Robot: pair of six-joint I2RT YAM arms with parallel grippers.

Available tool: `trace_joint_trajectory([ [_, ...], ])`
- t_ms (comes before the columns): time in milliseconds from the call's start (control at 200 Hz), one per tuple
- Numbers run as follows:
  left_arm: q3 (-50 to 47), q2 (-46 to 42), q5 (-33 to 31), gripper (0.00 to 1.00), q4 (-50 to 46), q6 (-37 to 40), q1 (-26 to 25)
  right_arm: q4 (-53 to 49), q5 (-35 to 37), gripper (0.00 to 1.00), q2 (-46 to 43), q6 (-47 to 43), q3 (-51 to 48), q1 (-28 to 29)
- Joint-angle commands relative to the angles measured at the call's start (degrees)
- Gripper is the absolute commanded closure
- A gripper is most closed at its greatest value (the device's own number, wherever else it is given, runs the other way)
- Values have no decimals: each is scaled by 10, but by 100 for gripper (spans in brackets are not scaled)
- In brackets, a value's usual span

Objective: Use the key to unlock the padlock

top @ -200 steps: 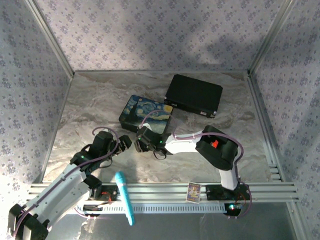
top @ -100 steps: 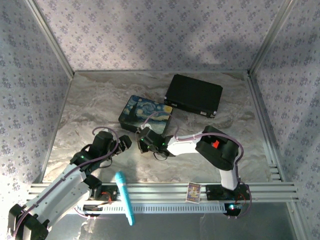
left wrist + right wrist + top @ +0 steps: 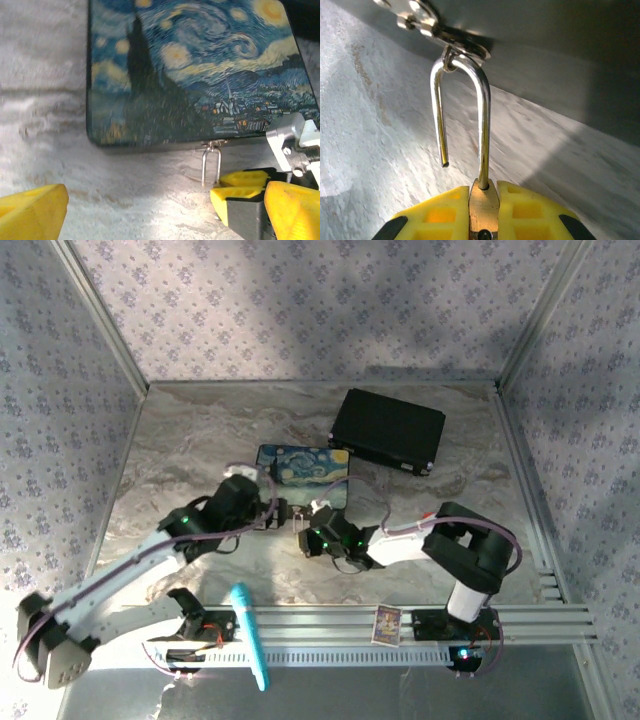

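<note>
The padlock [image 3: 483,212] is a small brass body pinched between the yellow fingers of my right gripper [image 3: 483,194], which is shut on it. Its silver shackle [image 3: 484,120] stands open, one leg loose [image 3: 440,135], and loops through the hasp [image 3: 451,47] on the front of the painted box [image 3: 200,70]. My left gripper [image 3: 165,220] hangs open just in front of that box, with its right finger [image 3: 295,207] beside the right gripper's yellow fingers [image 3: 240,187]. From above, both grippers meet at the box's near edge [image 3: 285,515]. The key is out of view.
A black case [image 3: 388,430] lies behind and right of the painted box [image 3: 303,464]. A teal pen-like stick [image 3: 250,635] and a small card [image 3: 387,623] rest on the front rail. Marbled table surface [image 3: 180,450] lies bare on the left.
My right gripper has shut on the padlock body and drawn back toward the near edge. The left arm has swung forward and right to the box front. The box has turned squarer.
</note>
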Motion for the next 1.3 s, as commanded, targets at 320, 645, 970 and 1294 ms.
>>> trace_joint_trajectory([
  [320,133,258,38,13,10,418,-31,86,-30,98,-61,54,-131,-45],
  [645,144,363,5,42,-28,444,-51,199,-4,100,-10,135,-154,-55],
  [970,104,395,-4,65,-16,444,-63,329,80,100,44,212,-148,-45],
  [1294,81,394,-1,66,1,452,-68,302,92,100,-2,202,-155,-85],
])
